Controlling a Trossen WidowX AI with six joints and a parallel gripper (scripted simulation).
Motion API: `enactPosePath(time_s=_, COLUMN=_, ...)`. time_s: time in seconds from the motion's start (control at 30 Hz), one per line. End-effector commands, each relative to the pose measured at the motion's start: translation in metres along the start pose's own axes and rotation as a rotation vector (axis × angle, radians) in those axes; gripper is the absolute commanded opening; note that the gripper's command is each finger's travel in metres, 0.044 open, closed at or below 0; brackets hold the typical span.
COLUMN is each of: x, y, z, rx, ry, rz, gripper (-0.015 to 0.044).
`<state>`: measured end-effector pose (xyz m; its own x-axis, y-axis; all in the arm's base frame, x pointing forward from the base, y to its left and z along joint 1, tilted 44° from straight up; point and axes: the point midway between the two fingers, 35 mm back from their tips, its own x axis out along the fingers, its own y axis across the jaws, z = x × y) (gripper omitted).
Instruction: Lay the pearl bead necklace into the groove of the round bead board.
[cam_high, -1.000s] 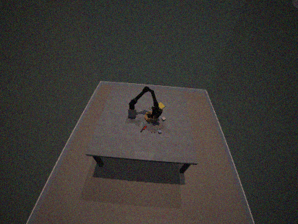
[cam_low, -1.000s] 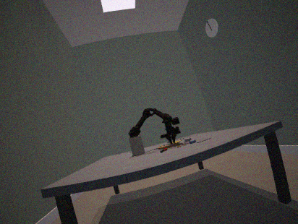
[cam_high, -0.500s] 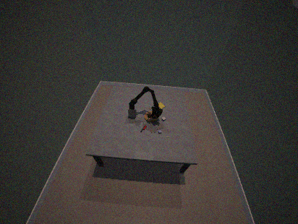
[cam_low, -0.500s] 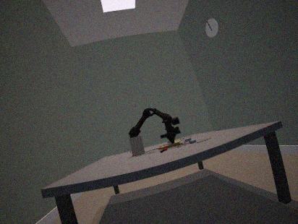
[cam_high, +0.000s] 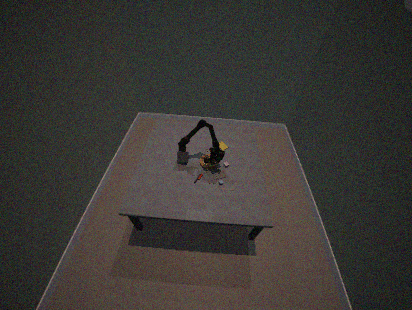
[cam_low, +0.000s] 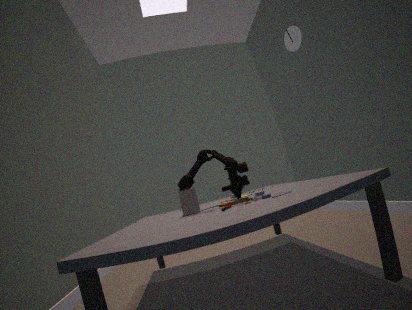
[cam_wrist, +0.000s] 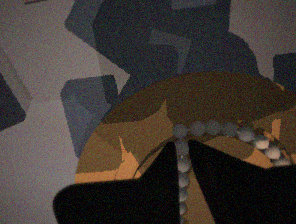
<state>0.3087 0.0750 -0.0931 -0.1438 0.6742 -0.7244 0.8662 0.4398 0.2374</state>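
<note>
The round bead board (cam_wrist: 97, 162) (cam_high: 203, 162) is orange-brown and lies on the table under the gripper, partly in dark shadow. The pearl bead necklace (cam_wrist: 213, 128) shows as a string of round grey beads. One stretch curves to the right over the board's upper part, and another runs down between the fingers. My gripper (cam_wrist: 181, 147) (cam_low: 240, 196) points down at the board and is shut on the necklace, near the bend at the upper left of the visible string. The fingers hide the lower part of the board and necklace. Whether beads sit in the groove is unclear.
A red and black item (cam_high: 199, 177) (cam_low: 227, 206) lies in front of the board. A yellow block (cam_high: 223, 146) is behind the gripper. A small pinkish block (cam_high: 226, 164) is to the right, and a small pale blue item (cam_high: 221, 183) is at the front right.
</note>
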Motion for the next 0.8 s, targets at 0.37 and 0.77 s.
enactPosePath(time_s=0.37, x=-0.006, y=0.002, z=0.002, rx=0.01, ry=0.005, rz=-0.001, gripper=0.0)
enactPosePath(time_s=0.77, x=0.001, y=0.011, z=0.007, rx=0.01, ry=0.005, rz=0.0, gripper=0.0)
